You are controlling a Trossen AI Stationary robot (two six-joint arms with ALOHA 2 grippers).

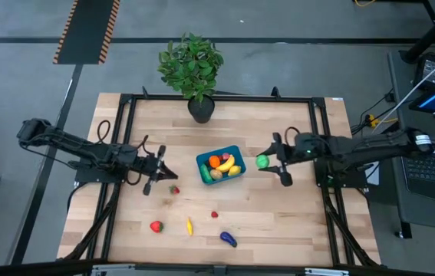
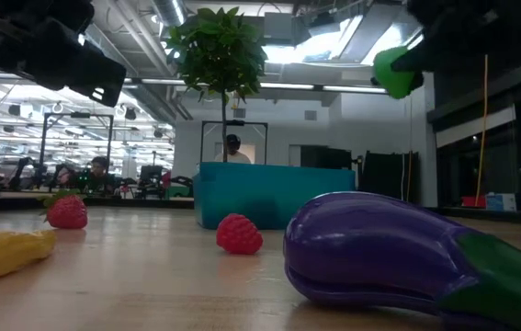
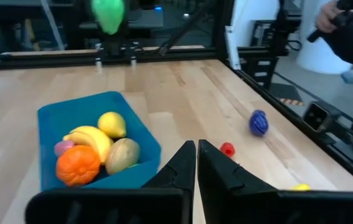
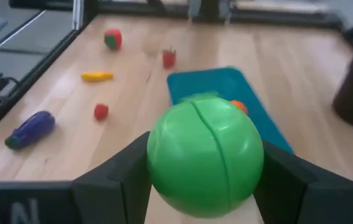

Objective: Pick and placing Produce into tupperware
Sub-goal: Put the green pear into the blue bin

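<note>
The teal tupperware (image 1: 236, 150) sits mid-table and holds an orange, a banana, a lemon and other toy produce (image 3: 95, 146). My right gripper (image 1: 268, 162) hovers just right of it, shut on a green ball (image 1: 262, 162), also seen in the low view (image 2: 396, 72). My left gripper (image 1: 163, 170) is shut and empty, left of the tupperware (image 3: 142, 155), its tips (image 3: 197, 163) pointing past the container's near corner. Loose on the table lie a strawberry (image 1: 174, 189), a red fruit (image 1: 156, 226), a yellow piece (image 1: 189, 226), a small red berry (image 1: 215, 215) and a purple eggplant (image 1: 228, 239). My right gripper pinches the green ball (image 4: 204, 155) between its two fingers, one on each side of its middle (image 4: 154, 163). The fingers come level from the table's right. The ball is lifted clear of the table, beside the tupperware's right wall.
A potted leafy plant (image 1: 192, 67) stands at the table's far edge behind the tupperware. A black frame (image 1: 125, 107) runs round the tabletop. Bare wood lies right of the eggplant (image 2: 379, 253). People sit in the room beyond the table.
</note>
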